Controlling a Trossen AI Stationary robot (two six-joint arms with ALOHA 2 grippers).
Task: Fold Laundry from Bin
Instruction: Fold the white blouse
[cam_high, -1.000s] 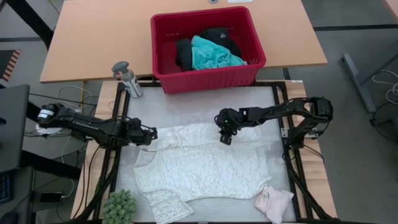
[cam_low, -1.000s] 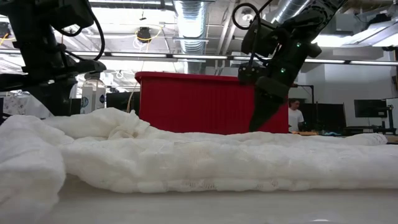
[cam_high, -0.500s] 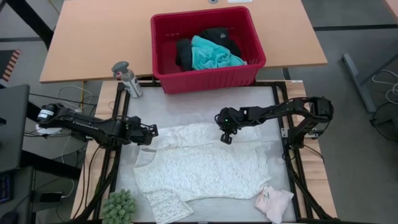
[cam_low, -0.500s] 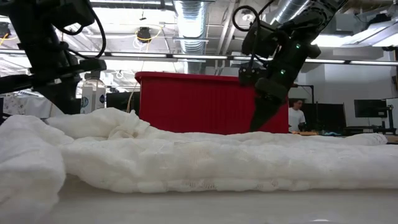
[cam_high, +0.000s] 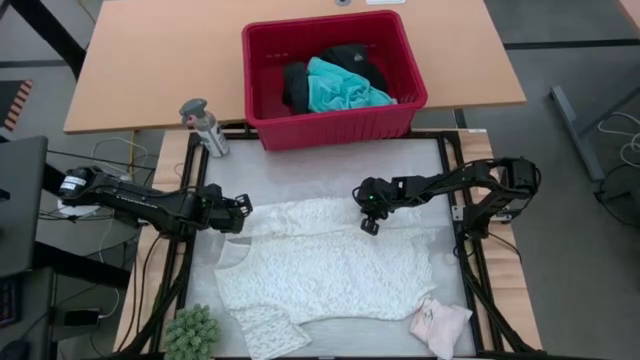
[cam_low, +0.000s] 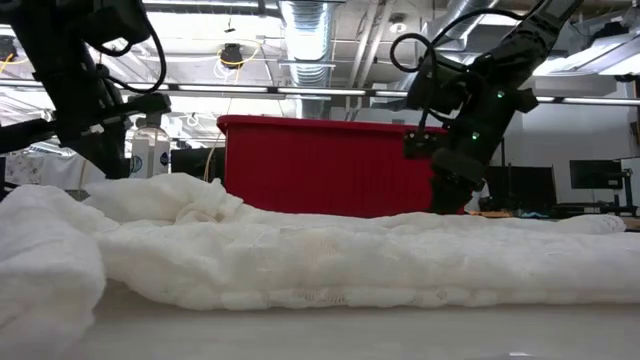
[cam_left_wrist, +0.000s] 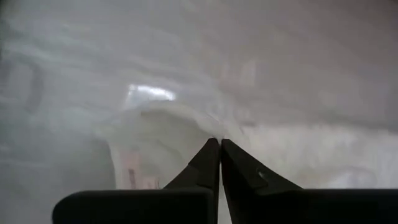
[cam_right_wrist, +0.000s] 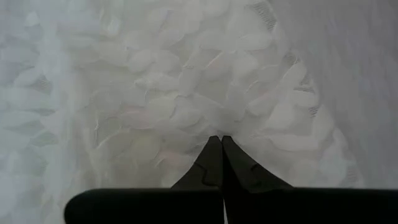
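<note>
Here, both hands pinching white lacy top (cam_high: 325, 265)

lacy white cloth top (cam_high: 325, 265), glossy red plastic bin (cam_high: 335, 75), matt wooden tabletop (cam_high: 160, 65).

Both arms are matte black, built of slim jointed links with blocky joint housings. The left arm (cam_high: 140, 200) carries a white label near its base at the left edge of the high view, with thin cables beside it. The right arm (cam_high: 450, 182) shows small green lights on its wrist housing and a black cable looping above it in the low view. Each gripper's fingers (cam_left_wrist: 208, 165) are dark, smooth, tapered wedges.
</note>
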